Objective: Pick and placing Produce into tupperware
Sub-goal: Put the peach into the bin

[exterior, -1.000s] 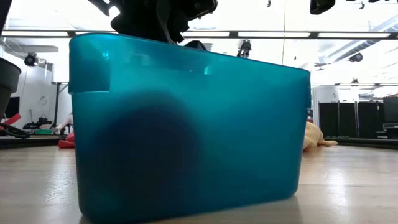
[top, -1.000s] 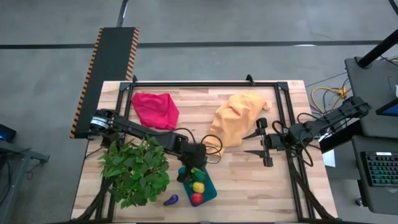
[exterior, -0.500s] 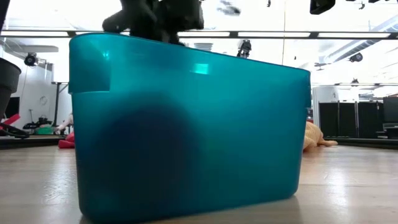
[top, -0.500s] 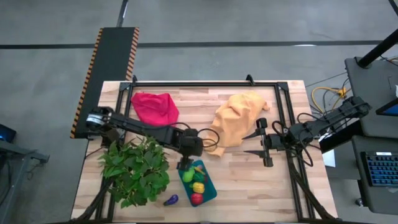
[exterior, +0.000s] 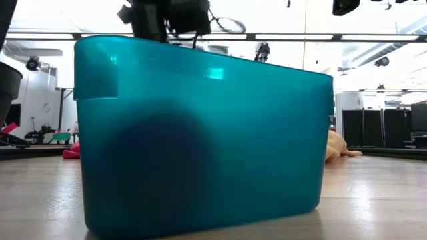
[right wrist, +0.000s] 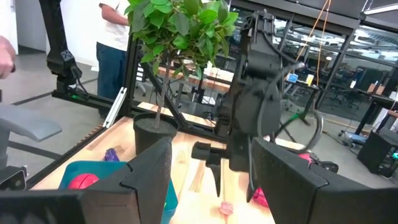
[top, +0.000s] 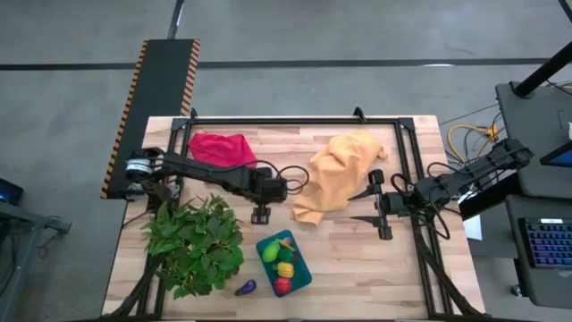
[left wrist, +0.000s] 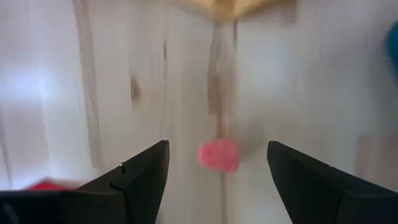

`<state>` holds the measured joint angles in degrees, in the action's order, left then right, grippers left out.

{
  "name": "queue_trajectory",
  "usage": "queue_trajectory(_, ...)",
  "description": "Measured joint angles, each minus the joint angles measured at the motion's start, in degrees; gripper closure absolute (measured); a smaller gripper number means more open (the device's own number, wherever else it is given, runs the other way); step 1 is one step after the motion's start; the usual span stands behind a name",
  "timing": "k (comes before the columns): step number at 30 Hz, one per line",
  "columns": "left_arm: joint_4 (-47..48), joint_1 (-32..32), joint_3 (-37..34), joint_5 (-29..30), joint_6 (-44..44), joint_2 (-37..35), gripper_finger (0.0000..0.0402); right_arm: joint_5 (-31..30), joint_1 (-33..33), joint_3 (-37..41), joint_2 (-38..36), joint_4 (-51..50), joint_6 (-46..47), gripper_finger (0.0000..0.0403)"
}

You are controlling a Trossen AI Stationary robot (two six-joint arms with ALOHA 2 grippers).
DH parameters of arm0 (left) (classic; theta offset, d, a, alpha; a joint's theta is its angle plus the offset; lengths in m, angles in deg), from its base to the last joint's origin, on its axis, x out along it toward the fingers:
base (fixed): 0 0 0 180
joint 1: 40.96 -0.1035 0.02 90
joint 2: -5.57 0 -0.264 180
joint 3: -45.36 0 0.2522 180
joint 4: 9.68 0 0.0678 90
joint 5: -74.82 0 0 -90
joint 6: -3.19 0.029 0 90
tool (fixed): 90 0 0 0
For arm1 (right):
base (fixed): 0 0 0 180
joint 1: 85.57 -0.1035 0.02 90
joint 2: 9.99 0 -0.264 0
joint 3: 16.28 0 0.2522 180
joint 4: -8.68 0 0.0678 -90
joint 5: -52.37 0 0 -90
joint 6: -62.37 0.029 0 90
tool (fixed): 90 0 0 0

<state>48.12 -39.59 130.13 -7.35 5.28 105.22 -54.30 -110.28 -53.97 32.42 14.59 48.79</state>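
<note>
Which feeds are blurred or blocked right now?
Left wrist view: motion-blurred, a soft pink piece on smeared wood between the open left gripper fingers. Low view: the tupperware fills the frame, bright ceiling glare behind. High view: sharp, evenly lit. Right wrist view: clear.

A teal-blue tupperware (top: pixel 300 275) is seen on a pale wooden surface (top: pixel 357 259) with light-brown grain. Inside it, a green piece of produce (top: pixel 271 254), a yellow one (top: pixel 285 268) and a red one (top: pixel 283 285) are shown. A purple piece (top: pixel 246 288) with a green tip is seen just outside the container. A small pink piece (left wrist: pixel 219 155) is framed by the black fingers of the left pincer (left wrist: pixel 217 177). A crimson cloth (top: pixel 220 152) and a yellow-orange cloth (top: pixel 339 170) are shown, with a leafy green plant (top: pixel 195 243) in a black pot (right wrist: pixel 155 134). The arms are dark.
</note>
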Motion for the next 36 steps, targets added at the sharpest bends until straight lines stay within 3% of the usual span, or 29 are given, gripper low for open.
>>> queue_trajectory(13,-7.94,-1.01,-7.65,-0.03,1.55,-0.33,0.0146,0.0,0.01,0.02,0.0,-0.17,0.0,0.0188)
queue_trajectory(36,-14.23,-2.46,-12.33,-1.44,3.26,0.61,0.0146,-0.04,0.0,0.02,-0.01,-0.37,-0.4,0.0188)
